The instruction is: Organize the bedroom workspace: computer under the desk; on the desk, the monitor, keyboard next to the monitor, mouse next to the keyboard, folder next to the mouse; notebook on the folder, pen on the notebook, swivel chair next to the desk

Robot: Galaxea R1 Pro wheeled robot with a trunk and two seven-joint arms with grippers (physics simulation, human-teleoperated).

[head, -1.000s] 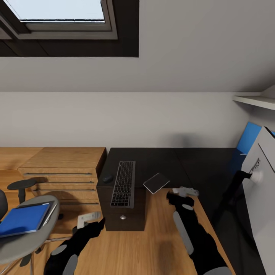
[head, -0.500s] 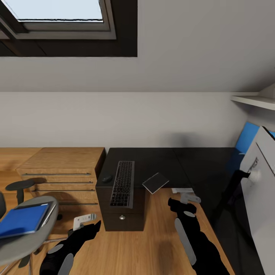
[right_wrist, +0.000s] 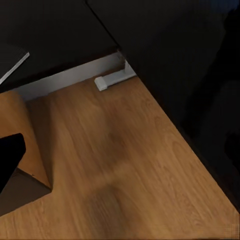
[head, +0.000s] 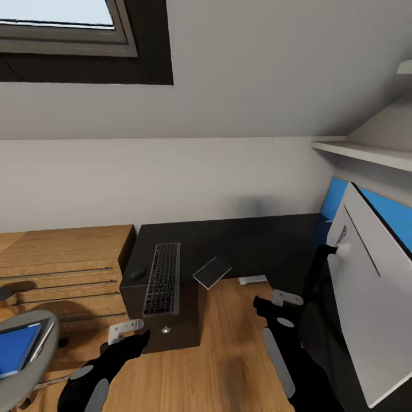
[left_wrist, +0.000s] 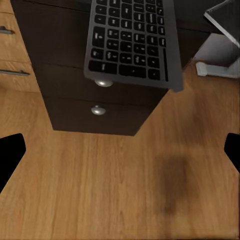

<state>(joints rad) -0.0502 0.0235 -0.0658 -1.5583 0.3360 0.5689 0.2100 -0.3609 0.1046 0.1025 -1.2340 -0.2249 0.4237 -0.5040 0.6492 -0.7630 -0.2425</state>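
wood floor by desk [head: 240, 240] | keyboard [head: 162, 278], notebook [head: 212, 272] lying on it | step: turning right, away from chair [head: 28, 357] left of desk | both grippers' jaws: cannot tell

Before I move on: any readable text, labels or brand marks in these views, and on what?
No text reads in any view.
Keyboard: pale marks on the black keys, too small and blurred to read.
Monitor: back panel plain, no brand visible.
Folder and notebook: blank faces.
Desk drawer fronts: only round knobs, no labels.
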